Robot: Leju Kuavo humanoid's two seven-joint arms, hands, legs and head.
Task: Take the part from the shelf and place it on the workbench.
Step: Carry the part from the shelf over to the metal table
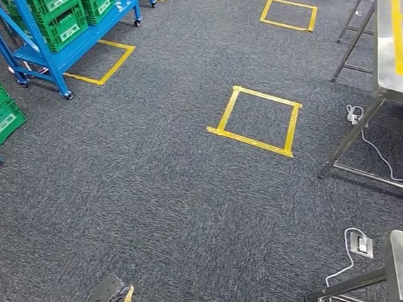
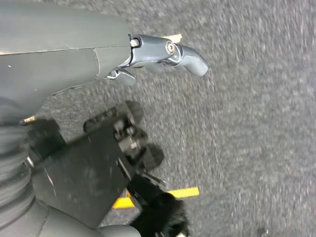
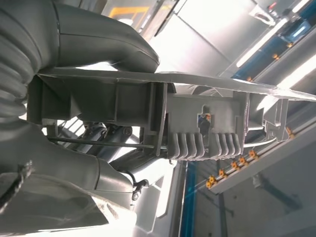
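My right hand (image 3: 74, 123) grips the part (image 3: 193, 118), a grey moulded plastic piece with a flat top edge and a row of ribs along one side; my thumb lies over its flat face and my fingers close in under it, so it is clamped between them. Behind it the wrist view looks up at bright ceiling lights. My left hand (image 2: 111, 64) hangs over the carpet (image 1: 156, 211) with nothing in it, the grey fingers stretched out and the thumb apart from them. From my head I look down at grey carpet with a yellow tape square (image 1: 256, 120) in the middle. The blue shelf (image 1: 53, 44) with its green crates (image 1: 57, 8) stands off to my left. The steel workbench (image 1: 390, 69), marked with yellow tape, is ahead on my right, with a white cable (image 1: 381, 161) trailing on the floor beneath it.
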